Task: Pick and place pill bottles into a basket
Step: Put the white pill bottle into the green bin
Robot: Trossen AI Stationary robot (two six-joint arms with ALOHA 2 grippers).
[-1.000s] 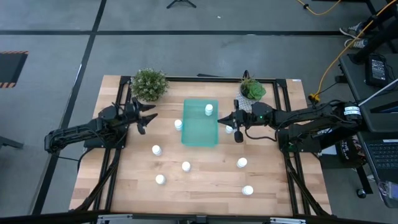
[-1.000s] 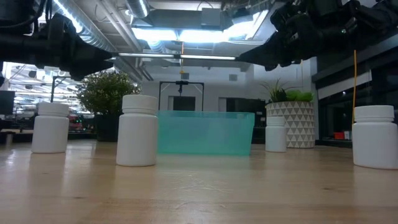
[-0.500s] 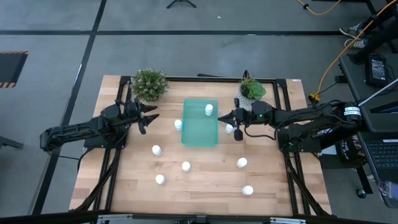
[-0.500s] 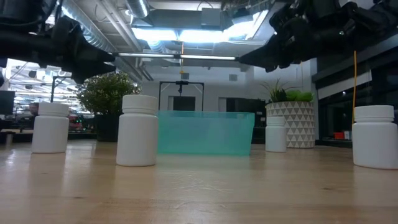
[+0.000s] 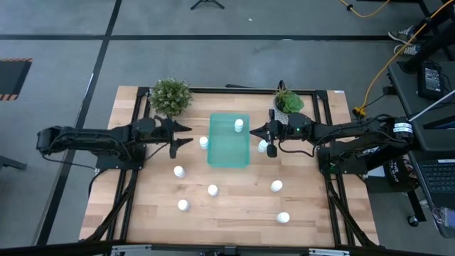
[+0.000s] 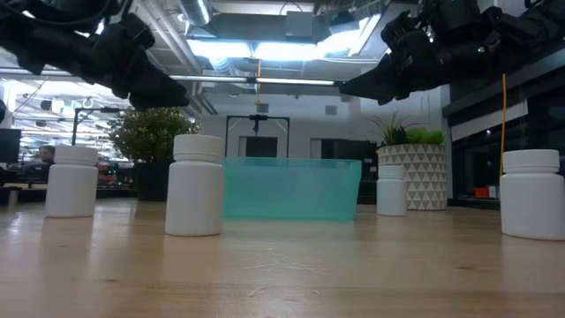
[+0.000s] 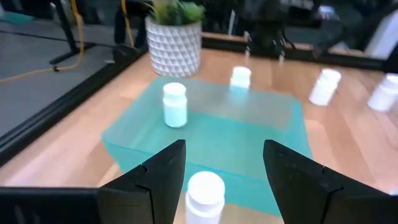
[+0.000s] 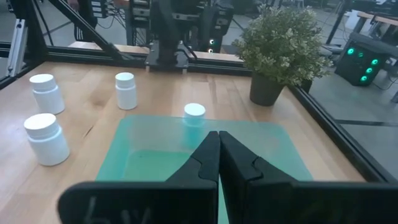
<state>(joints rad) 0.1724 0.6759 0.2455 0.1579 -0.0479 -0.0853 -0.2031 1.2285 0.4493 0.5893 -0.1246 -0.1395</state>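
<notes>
Bottles: eight white ones in all.
Bottles in tray: one [image 5: 238,126].
Bottles on surface: seven — beside tray's left edge [image 5: 204,143], beside its right edge [image 5: 262,146], and at [image 5: 179,171], [image 5: 212,190], [image 5: 183,205], [image 5: 276,186], [image 5: 283,217].
Trays: one teal [image 5: 229,153].
Potted plants: two — bushy [image 5: 170,96], white-potted [image 5: 288,104].
Arms: two, left [image 5: 85,140] and right [image 5: 355,131].
</notes>
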